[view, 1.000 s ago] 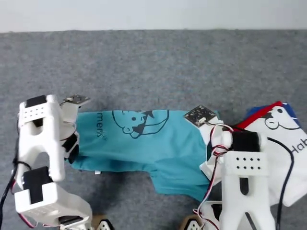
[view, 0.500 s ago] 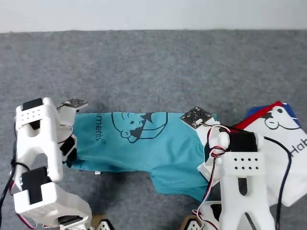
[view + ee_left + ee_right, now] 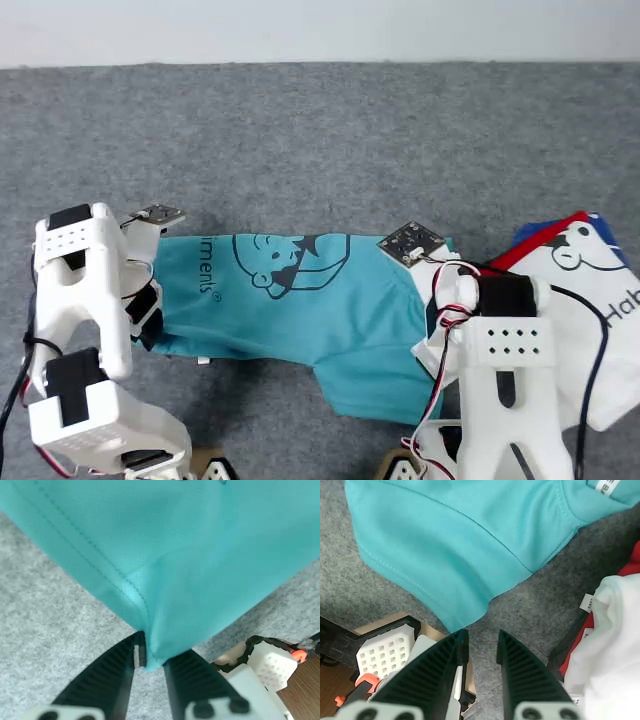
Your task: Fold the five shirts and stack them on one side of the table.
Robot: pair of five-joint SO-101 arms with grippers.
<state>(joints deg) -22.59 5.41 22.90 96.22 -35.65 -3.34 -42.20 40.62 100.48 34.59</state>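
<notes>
At the teal shirt's left end, the left tool (image 3: 154,652) is opening around a fold of cloth, and a hem seam runs straight down into the jaws. Left arm (image 3: 80,300) stands over that end in the high view. Likely reason for the hold: one side was gripped so the shirt could be lifted or pulled flat for a fold.

Shirt lies across the middle of the grey tabletop (image 3: 320,130), print up, long side running left to right. One flap lies toward the near edge, between the two arms. Outline is uneven, so I judge the fold is under way and not finished.

Right arm (image 3: 500,350) sits at the shirt's right end. Right tool (image 3: 482,636) has its jaws apart with nothing between them, just bare felt in the gap. A hem corner of the shirt lies just beside one jaw tip. Looks placed to take that side so both ends can rise together, but that is a guess.

Further right is a white shirt (image 3: 590,320) heap with a red strip (image 3: 540,243). It is near the teal shirt, and the right wrist view shows felt between them. Judged risk: the right tool snags white cloth instead.

Room: the far stretch of tabletop gives space to carry the fold over. The near edge is tight because the arm bases are close, and the heap crowds the right side.
</notes>
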